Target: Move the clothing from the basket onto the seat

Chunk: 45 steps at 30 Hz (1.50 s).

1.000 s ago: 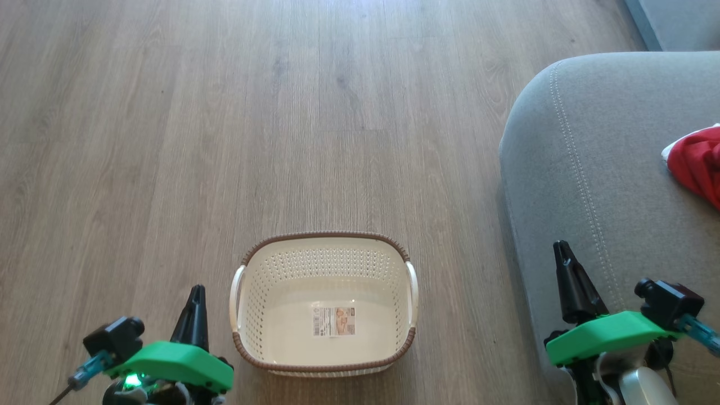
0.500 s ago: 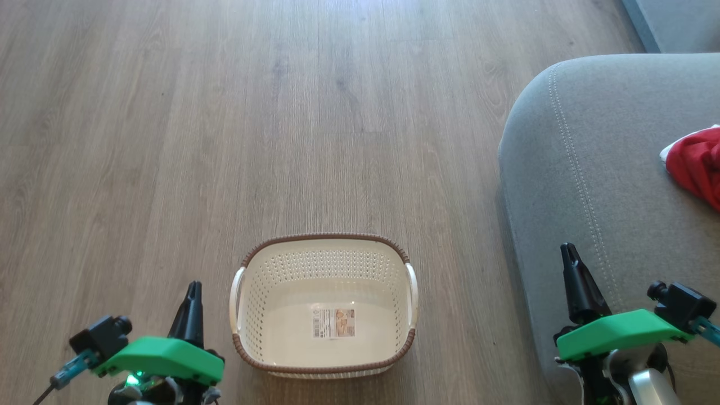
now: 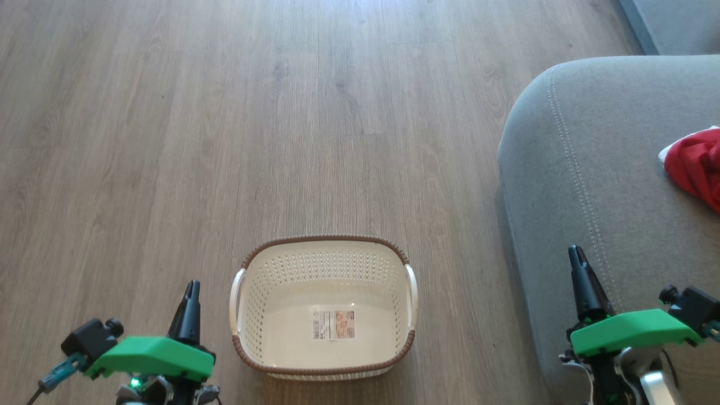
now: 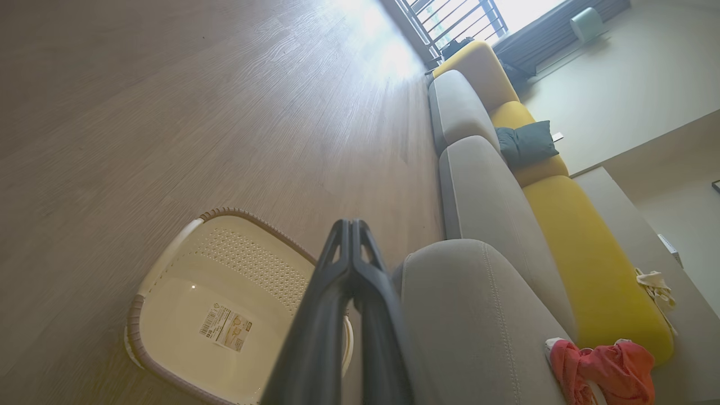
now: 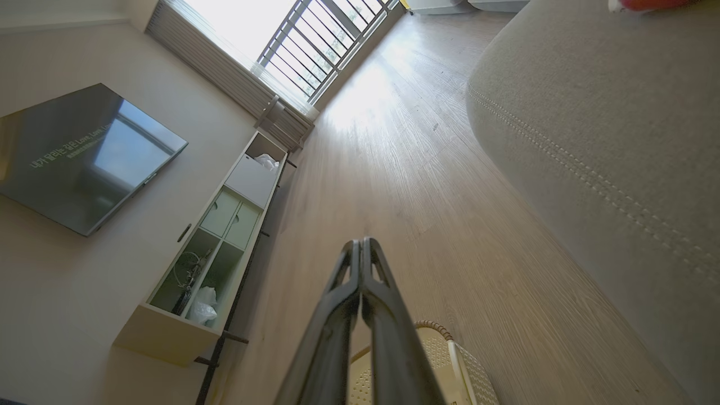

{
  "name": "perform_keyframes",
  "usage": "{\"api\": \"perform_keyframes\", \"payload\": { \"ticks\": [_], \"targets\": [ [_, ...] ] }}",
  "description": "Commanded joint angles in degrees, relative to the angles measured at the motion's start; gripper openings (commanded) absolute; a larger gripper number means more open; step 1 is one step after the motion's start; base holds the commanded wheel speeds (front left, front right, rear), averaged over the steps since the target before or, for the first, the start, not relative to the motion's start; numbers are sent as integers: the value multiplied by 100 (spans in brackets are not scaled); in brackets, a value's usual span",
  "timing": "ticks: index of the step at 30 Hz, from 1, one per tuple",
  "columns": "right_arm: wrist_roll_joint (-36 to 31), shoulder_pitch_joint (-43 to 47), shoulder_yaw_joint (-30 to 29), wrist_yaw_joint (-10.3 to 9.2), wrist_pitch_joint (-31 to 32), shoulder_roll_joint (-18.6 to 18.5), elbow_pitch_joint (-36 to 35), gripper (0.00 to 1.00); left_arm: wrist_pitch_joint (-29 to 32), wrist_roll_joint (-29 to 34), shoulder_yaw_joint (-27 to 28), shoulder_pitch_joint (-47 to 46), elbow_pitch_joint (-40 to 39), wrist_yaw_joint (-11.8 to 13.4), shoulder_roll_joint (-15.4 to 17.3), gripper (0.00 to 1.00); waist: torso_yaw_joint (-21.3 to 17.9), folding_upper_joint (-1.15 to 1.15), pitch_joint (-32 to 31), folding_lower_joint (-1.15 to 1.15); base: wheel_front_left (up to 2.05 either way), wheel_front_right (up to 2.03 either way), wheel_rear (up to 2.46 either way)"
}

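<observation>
Both grippers sit at about the same height in the head view as a second ago. The left gripper [image 3: 192,283] is beside the basket [image 3: 323,238], and the right gripper [image 3: 575,251] is over the front edge of the seat [image 3: 590,169]. The jaws of each are pressed together, holding nothing.

Basket: empty, with only its label sticker [image 3: 334,324] on the bottom.

Clothing [image 3: 694,169]: a red heap lying on the seat, well apart from the basket.

Risk, as judged: low. A swing of the right arm could brush the seat. Whether the heap holds both garments cannot be told.
</observation>
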Motion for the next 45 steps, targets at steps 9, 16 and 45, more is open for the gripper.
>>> {"api": "perform_keyframes", "payload": {
  "ticks": [9, 16, 45],
  "targets": [
    [651, -352, -41, -1, 171, -63, -133, 0, 179, -595, 251, -367, -166, -121, 31, 0, -3, 0, -20, 0, 0, 0, 0],
    [1101, -375, -98, -1, 289, -59, -107, 0, 298, -1016, 321, -397, -162, -186, 33, 0, -6, 0, -36, 0, 0, 0, 0],
    [3078, -481, -369, -1, 822, -30, 12, 0, 822, -2877, 632, -530, -141, -477, 41, 0, -19, 0, -106, 0, 0, 0, 0]
  ]
}}
